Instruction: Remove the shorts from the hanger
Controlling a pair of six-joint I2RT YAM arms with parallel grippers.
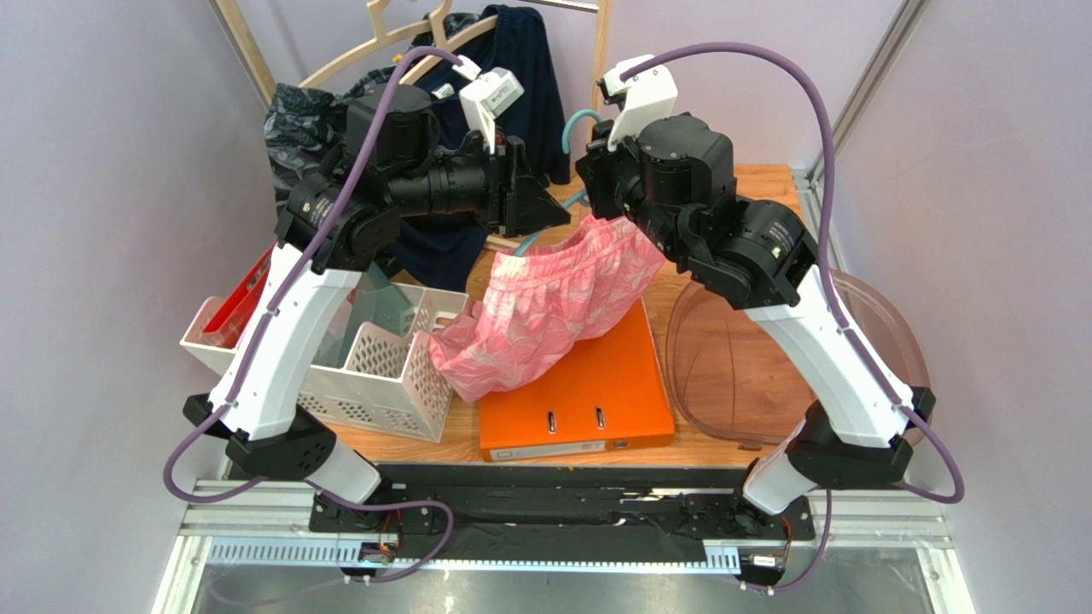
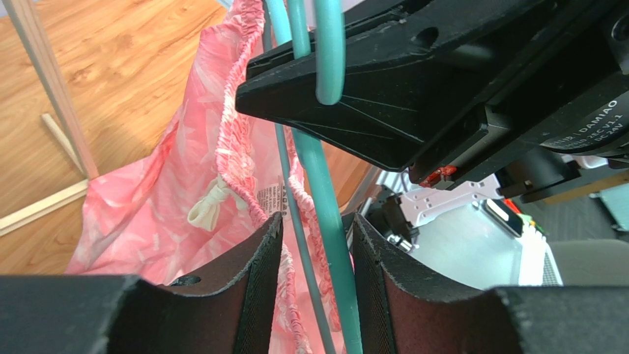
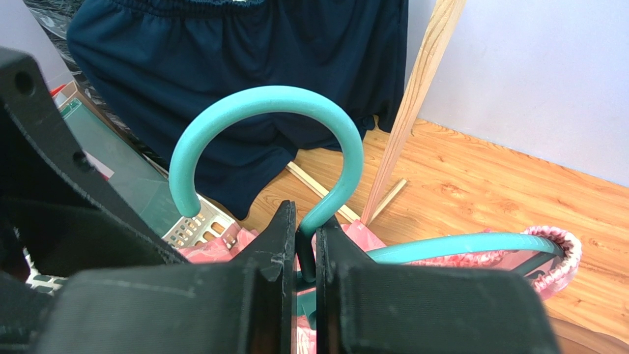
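Note:
The pink leafy shorts (image 1: 551, 307) hang by their gathered waistband from the teal hanger (image 1: 579, 123), draping over the binder and the basket. My right gripper (image 3: 305, 221) is shut on the hanger's neck just below the curved hook (image 3: 273, 99). My left gripper (image 2: 316, 221) stands open around the hanger's arm (image 2: 325, 192) and a thinner teal bar. A strand of the waistband (image 2: 236, 140) lies between its pads too. In the top view both grippers meet above the shorts, the left gripper (image 1: 541, 205) facing the right gripper (image 1: 592, 173).
An orange binder (image 1: 577, 384) lies under the shorts at the table's front. A white perforated basket (image 1: 385, 365) stands at the left, a clear round lid (image 1: 769, 346) at the right. Dark navy shorts (image 3: 243, 59) hang on the wooden rack (image 3: 421, 96) behind.

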